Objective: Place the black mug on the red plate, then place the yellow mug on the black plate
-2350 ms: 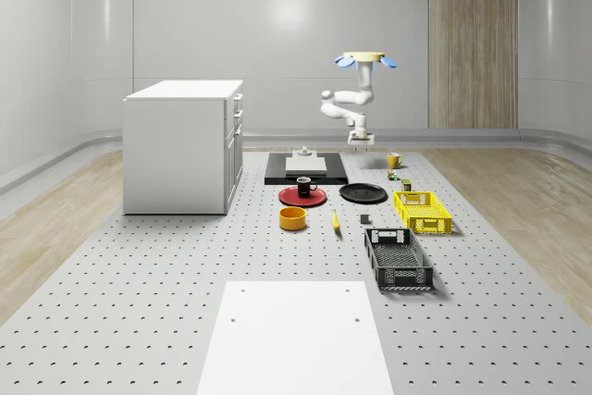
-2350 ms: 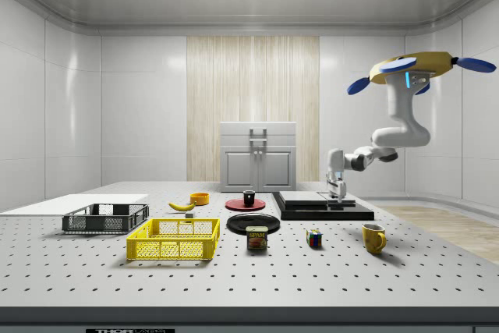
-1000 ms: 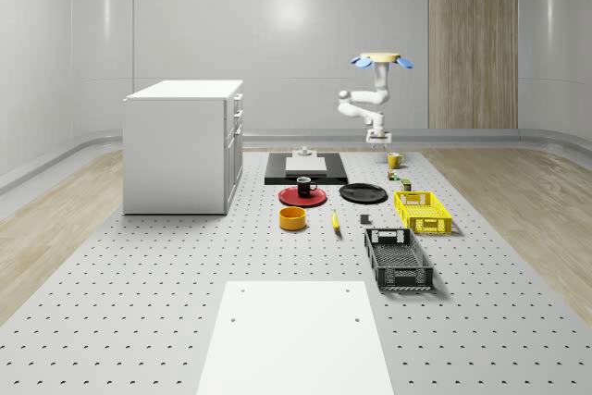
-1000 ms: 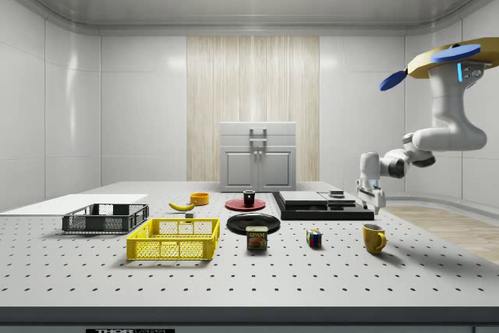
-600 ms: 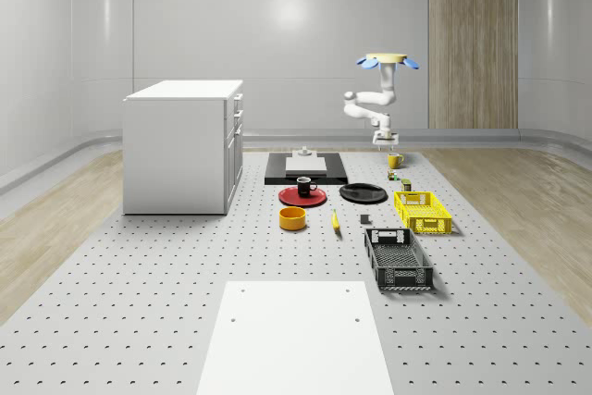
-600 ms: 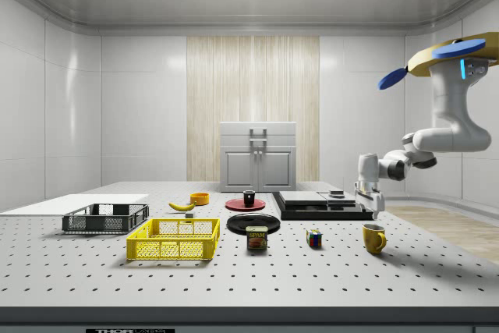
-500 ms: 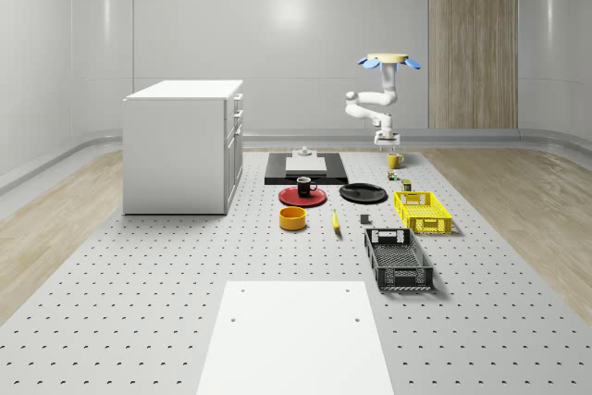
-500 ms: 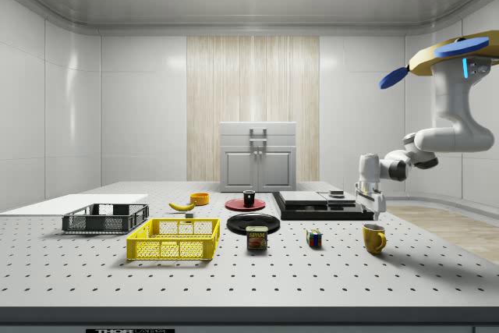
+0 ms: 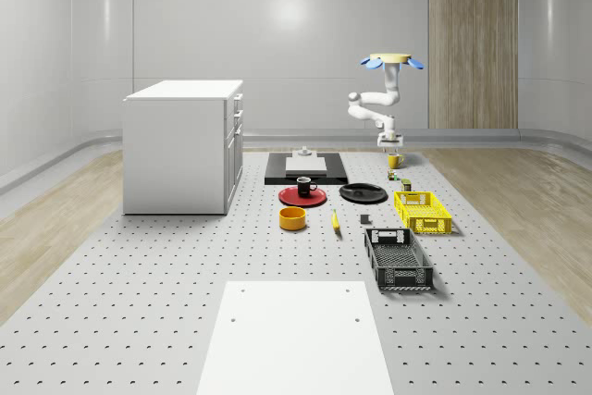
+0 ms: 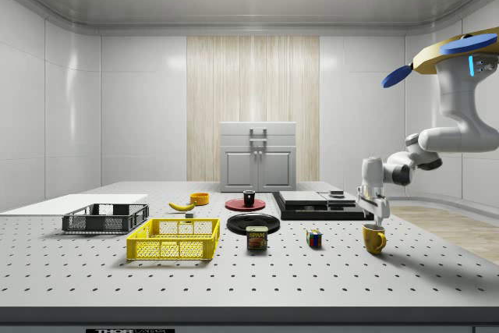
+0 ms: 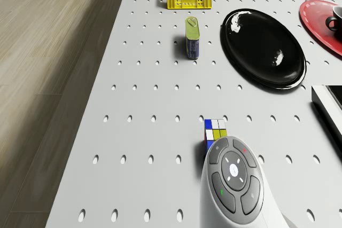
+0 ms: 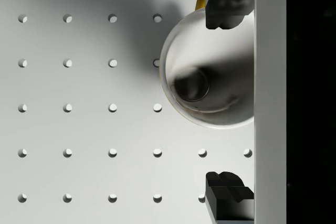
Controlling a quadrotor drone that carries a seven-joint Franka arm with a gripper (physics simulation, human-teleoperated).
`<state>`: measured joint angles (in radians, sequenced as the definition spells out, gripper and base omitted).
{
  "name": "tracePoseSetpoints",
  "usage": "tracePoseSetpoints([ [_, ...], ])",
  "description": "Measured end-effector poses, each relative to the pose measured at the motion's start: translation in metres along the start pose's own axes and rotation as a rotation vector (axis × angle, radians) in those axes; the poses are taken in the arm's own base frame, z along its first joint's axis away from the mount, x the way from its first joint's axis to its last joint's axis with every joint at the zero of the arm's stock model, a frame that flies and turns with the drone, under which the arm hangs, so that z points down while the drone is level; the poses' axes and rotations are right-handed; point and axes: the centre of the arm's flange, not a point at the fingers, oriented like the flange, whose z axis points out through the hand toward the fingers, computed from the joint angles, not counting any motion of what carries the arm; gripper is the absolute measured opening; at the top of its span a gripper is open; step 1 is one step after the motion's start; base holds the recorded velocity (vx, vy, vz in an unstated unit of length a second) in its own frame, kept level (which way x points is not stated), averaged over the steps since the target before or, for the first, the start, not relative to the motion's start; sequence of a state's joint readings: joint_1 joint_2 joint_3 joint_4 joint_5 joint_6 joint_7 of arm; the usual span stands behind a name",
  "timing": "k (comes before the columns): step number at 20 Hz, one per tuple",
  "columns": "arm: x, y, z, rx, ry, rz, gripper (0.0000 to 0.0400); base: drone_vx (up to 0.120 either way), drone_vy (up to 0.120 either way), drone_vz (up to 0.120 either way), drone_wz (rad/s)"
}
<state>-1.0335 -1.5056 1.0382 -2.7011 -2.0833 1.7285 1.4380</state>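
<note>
The yellow mug [image 9: 395, 161] [image 10: 373, 238] stands upright on the table, far right of the black plate [image 9: 363, 193] [image 11: 264, 46]. The drone [image 9: 392, 60] [image 10: 460, 52] hovers above it. My gripper [image 9: 392, 146] [image 10: 376, 211] [image 12: 229, 99] hangs open just over the mug. In the wrist view the mug's pale inside [image 12: 210, 61] lies between the two dark fingertips [image 12: 228, 3], not touching them. The black mug [image 9: 305, 186] [image 10: 249, 198] [image 11: 337, 17] sits on the red plate [image 9: 302, 198] [image 10: 245, 205] [image 11: 320, 17].
A puzzle cube [image 11: 215, 130] [image 10: 314, 238] and a tin can [image 11: 192, 37] [image 10: 257, 238] lie between the yellow mug and the black plate. A yellow basket [image 9: 423, 211], a dark crate [image 9: 398, 259], an orange bowl [image 9: 292, 218], a black slab [image 9: 306, 168] and a white cabinet [image 9: 182, 145] stand around.
The drone and arm have moved from over the black slab toward the whole-scene view's right, and the gripper has come down over the yellow mug. The mugs and plates have not moved.
</note>
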Motion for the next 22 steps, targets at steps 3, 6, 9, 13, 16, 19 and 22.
tracePoseSetpoints([
  [3, 0.000, 0.000, 0.013, 0.000, 0.000, 0.001, 0.0398, 0.000, 0.000, 0.000, 0.000],
  [6, 0.003, 0.003, 0.022, 0.000, 0.000, -0.001, 0.0398, 0.000, 0.000, 0.000, 0.000],
  [9, 0.006, 0.006, 0.028, 0.000, 0.000, -0.001, 0.0399, 0.000, 0.000, 0.000, 0.000],
  [13, 0.012, 0.006, 0.031, 0.000, 0.000, 0.000, 0.0400, 0.000, 0.000, 0.000, 0.000],
  [16, 0.016, 0.004, 0.033, 0.000, 0.000, 0.000, 0.0400, 0.000, 0.000, 0.000, 0.000],
  [19, 0.019, 0.002, 0.033, 0.000, 0.000, 0.000, 0.0400, 0.000, 0.000, 0.000, 0.000],
  [22, 0.023, -0.001, 0.034, 0.000, 0.000, 0.000, 0.0400, 0.000, 0.000, 0.000, 0.000],
])
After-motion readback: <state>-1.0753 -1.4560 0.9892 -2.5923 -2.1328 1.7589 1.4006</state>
